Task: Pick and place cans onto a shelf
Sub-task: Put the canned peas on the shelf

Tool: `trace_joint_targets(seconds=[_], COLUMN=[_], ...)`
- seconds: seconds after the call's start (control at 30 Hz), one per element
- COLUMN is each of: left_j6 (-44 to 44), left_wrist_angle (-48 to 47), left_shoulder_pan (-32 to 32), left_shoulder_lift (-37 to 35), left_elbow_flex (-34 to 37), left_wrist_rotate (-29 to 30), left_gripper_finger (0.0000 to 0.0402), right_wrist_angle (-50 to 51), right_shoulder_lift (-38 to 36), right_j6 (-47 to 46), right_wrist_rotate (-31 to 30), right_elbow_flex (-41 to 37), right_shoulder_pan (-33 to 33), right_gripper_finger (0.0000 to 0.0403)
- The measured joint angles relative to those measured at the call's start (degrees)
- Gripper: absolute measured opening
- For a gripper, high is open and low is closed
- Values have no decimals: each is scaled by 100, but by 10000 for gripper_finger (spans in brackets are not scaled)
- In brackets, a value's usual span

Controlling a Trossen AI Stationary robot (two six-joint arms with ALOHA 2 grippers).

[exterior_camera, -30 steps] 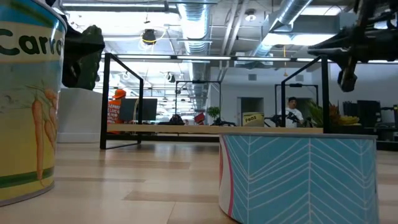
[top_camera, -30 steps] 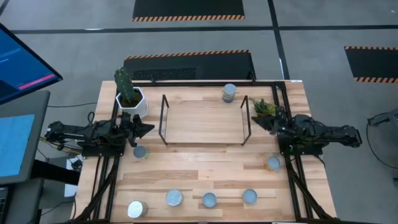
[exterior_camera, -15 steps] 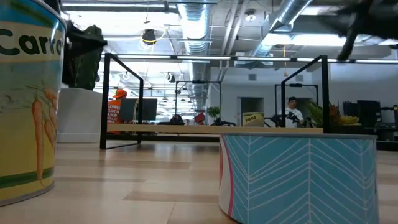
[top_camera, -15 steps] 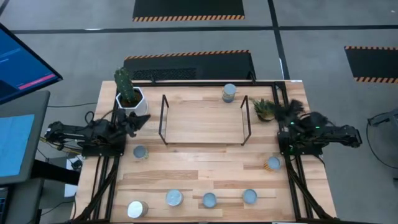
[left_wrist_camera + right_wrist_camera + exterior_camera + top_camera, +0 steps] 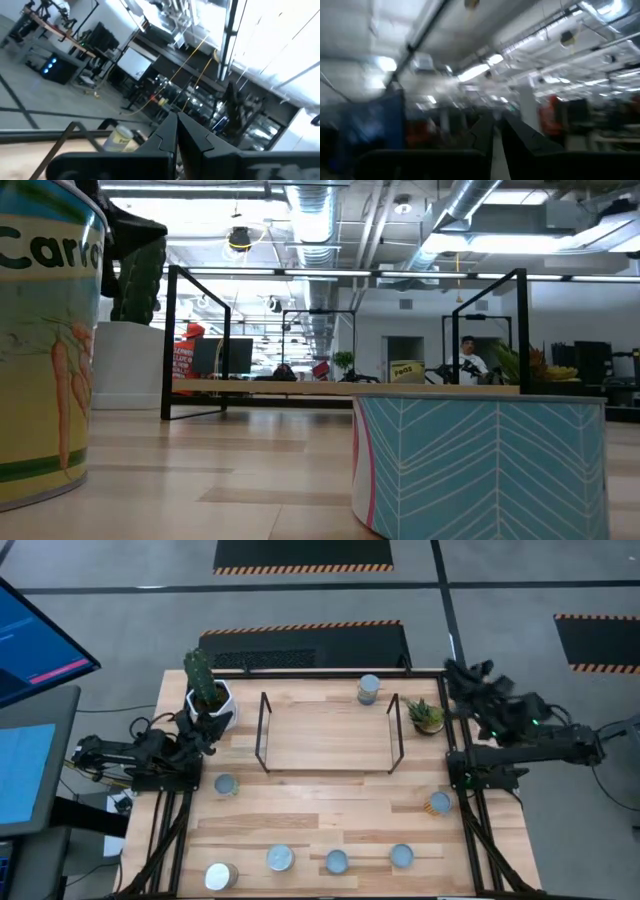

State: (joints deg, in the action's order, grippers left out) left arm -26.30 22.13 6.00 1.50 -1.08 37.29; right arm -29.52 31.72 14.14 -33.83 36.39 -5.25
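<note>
The wooden table bears seven cans — the black shelf and two plants.

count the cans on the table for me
7. One can stands at the far edge behind the shelf, one sits near the left arm, one lies by the right edge, and four line the near edge. None seem hidden.
</note>
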Motion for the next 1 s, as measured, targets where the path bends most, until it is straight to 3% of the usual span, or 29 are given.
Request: trace_joint_targets(seconds=[0.13,0.37,0.63,1.0], left_j6=[0,45,15,9], left_wrist_angle=[-96,-164,-267,-384], left_shoulder_pan=[2,0,0,0], left_shoulder_lift=[0,0,0,0], left_elbow_flex=[0,0,0,0], left_wrist_rotate=[202,245,244,242], left_gripper_finger=[0,0,0,0], right_wrist_angle=[1926,4394,6116,7079], right_shoulder_lift=[1016,2665,4508,6307], right_j6=[-119,-555,-1113,-1724], right_wrist_rotate=[-718,-564,1167,3008], right_elbow_flex=[1347,3465,4922,5420], right_shoulder_pan=[-516,-1750,-3174,-4253], right_gripper_finger=[64,64,64,64])
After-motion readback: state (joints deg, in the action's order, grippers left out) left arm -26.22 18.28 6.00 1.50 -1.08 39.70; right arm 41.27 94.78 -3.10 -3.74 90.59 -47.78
